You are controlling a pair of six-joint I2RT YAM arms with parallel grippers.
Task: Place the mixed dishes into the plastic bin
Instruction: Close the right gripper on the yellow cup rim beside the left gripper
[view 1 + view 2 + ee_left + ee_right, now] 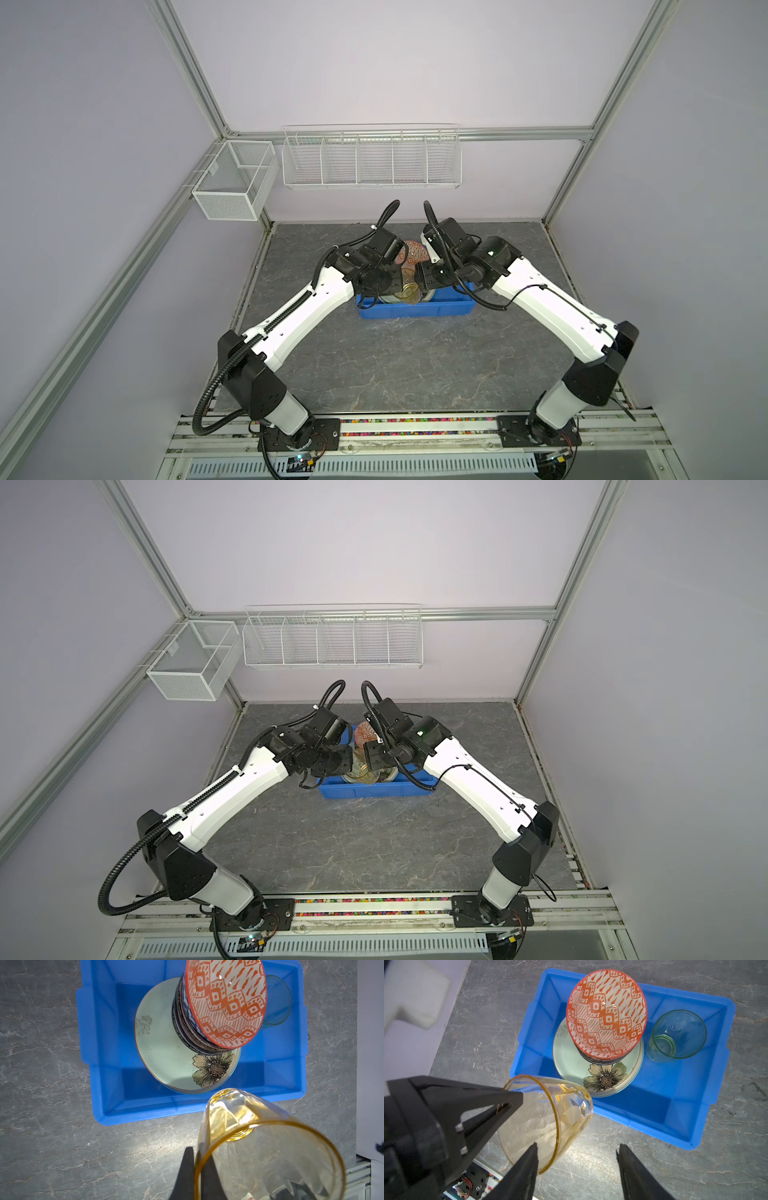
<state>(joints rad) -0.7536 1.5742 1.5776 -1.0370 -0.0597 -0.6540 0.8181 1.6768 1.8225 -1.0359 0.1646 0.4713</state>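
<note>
A: Where's the amber cup?
B: My left hand (506, 1105) is clenched on the amber cup (542, 1120). It pinches the rim wall, one finger inside, one outside. Cup hangs tilted above the blue bin (415, 309), near its 6 o'clock edge in a top view. Bowl stack (409, 257) is at the cup's 12 o'clock.
A: Right hand?
B: Right hand (578, 1147) is spread, holding nothing, just beside the cup.
A: Handling?
B: My read: thin glass, so light, stiff, slick and chippable. Rim pinch works, but gripping across the body is safer. Land it on bare bin floor, clear of the flower plate (571, 1059) and green cup (679, 1034).
</note>
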